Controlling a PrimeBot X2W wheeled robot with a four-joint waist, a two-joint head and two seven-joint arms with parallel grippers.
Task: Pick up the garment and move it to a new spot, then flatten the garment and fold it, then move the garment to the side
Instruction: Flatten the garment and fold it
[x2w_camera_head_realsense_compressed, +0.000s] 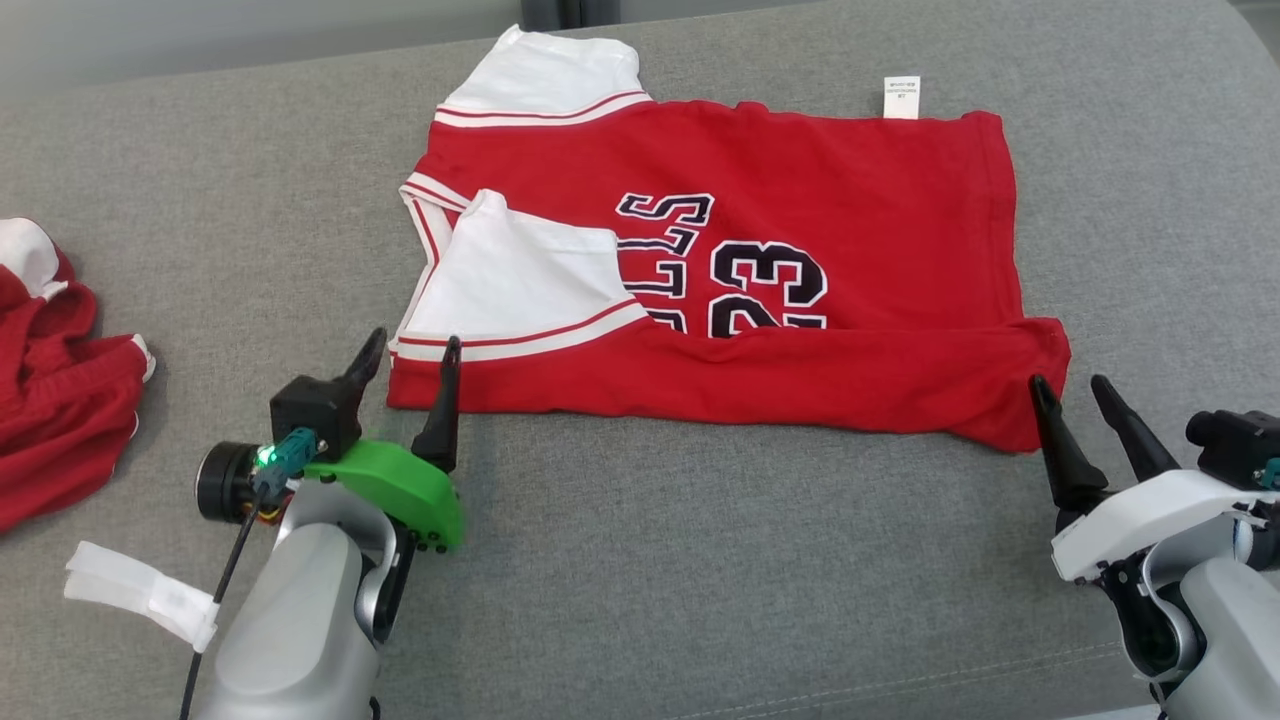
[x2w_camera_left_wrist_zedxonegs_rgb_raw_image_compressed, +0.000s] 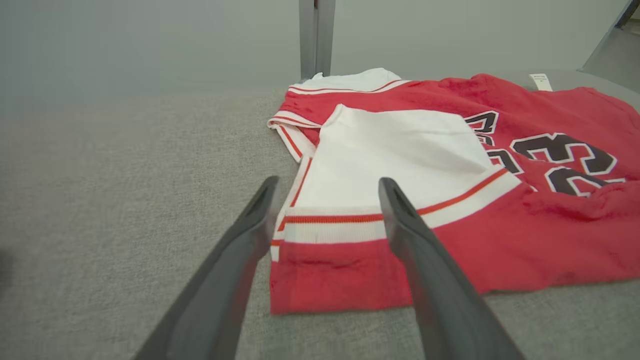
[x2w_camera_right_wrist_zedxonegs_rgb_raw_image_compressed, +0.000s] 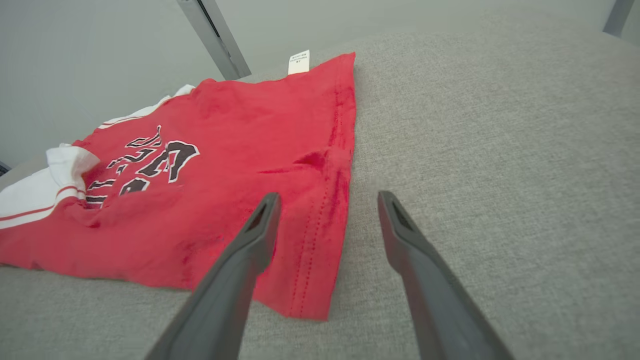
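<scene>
A red jersey (x2w_camera_head_realsense_compressed: 800, 160) with white sleeves and a black "23" lies flat on the grey cushion, its near long edge folded over and one white sleeve (x2w_camera_head_realsense_compressed: 510, 285) laid across the front. My left gripper (x2w_camera_head_realsense_compressed: 412, 350) stands open just in front of the jersey's near left corner (x2w_camera_left_wrist_zedxonegs_rgb_raw_image_compressed: 330, 275), fingers either side of it and above the cloth. My right gripper (x2w_camera_head_realsense_compressed: 1068, 385) is open at the near right corner (x2w_camera_right_wrist_zedxonegs_rgb_raw_image_compressed: 310, 280), with the hem between its fingers. Neither gripper holds anything.
A second red and white garment (x2w_camera_head_realsense_compressed: 60, 400) lies crumpled at the cushion's left edge. A white strip (x2w_camera_head_realsense_compressed: 140, 592) lies near my left forearm. A pale wall and a grey post (x2w_camera_left_wrist_zedxonegs_rgb_raw_image_compressed: 315, 35) stand behind the cushion. Bare grey fabric (x2w_camera_head_realsense_compressed: 700, 560) stretches in front of the jersey.
</scene>
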